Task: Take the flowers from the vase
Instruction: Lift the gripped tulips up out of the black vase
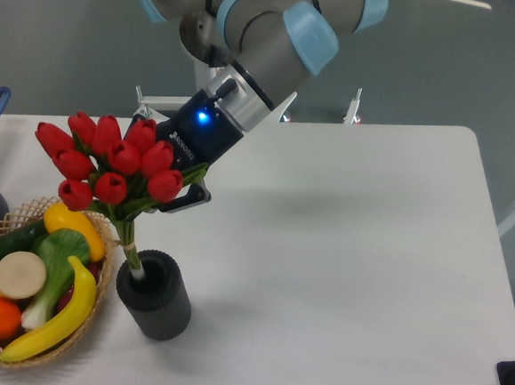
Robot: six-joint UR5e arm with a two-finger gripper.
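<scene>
My gripper (179, 197) held the flowers (108, 163) tight above the vase (153, 295), stems inside, needing a higher lift.

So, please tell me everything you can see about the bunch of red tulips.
The tulips are a tied bunch of about ten closed red blooms with green leaves and thin green stems, artificial-looking. The bunch leans left, over the wicker basket. The gripper closes on it just under the blooms. The stem ends sit in the mouth of the ribbed dark vase, which is tilted.
</scene>
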